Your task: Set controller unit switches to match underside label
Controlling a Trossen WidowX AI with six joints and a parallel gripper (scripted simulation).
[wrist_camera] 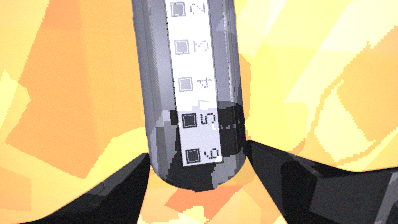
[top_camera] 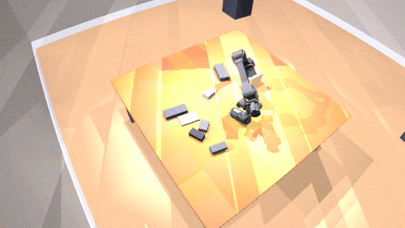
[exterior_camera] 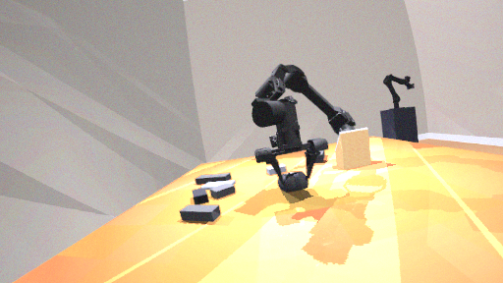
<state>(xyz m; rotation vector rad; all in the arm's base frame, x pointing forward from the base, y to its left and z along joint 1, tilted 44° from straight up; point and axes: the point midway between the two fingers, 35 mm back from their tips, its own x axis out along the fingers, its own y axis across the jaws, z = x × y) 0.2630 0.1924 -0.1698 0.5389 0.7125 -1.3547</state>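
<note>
The dark grey controller unit has its underside towards the wrist camera. In the wrist view its white label shows squares 2 to 6. Squares 5 and 6 are plainly dark-filled; 2, 3 and 4 look grey-filled in bright light. Square 1 is out of frame. My gripper is shut on the unit, one finger on each long side near the end with number 6. In the exterior view a shadow lies under the unit, which looks raised off the bench. The rocker switches are hidden.
Several grey and dark blocks lie left of the arm, among them a long one and a near one, with a white plate. A grey block lies farther back. A pale upright panel stands beside the arm.
</note>
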